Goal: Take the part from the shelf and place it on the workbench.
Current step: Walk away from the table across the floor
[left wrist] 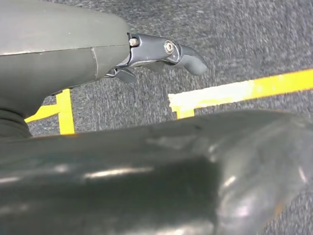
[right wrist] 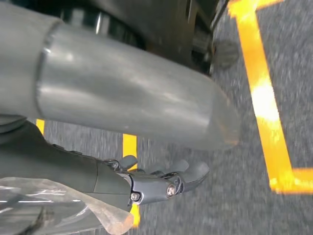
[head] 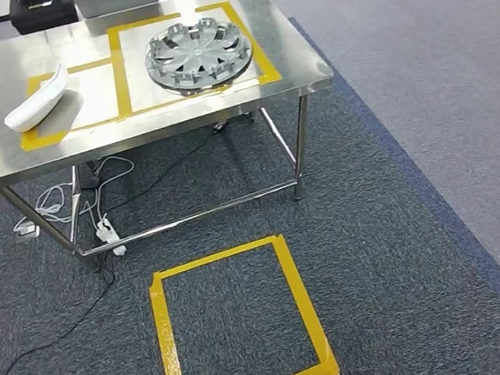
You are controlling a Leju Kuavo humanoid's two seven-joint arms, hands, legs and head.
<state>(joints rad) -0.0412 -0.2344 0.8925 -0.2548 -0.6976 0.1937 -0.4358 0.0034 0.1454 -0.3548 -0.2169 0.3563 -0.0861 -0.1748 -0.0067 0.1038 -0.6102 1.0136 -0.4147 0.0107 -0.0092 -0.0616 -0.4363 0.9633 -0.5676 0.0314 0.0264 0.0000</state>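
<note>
While the table [head: 161,129] is seen from the head view, a silver wheel cover [head: 197,54] is found lying flat on its top, inside a yellow taped frame [head: 119,71] at the far right part of the table. Toward the table's left end, a white curved part [head: 37,99] is seen resting on the steel, across a second taped outline. Under the table, white cables and a power strip [head: 106,230] are spotted on the carpet. On the near side of the table, a yellow tape square [head: 239,321] is marked on the floor.

Down by the carpet, the left hand [left wrist: 162,54] is caught in its wrist view: nothing is held, the fingers are extended loosely above the tape. The right hand [right wrist: 162,181] is shown likewise over the carpet, fingers stretched out and apart; a clear plastic sheet [right wrist: 55,205] is seen beside its wrist, though whether it is gripped cannot be told.
</note>
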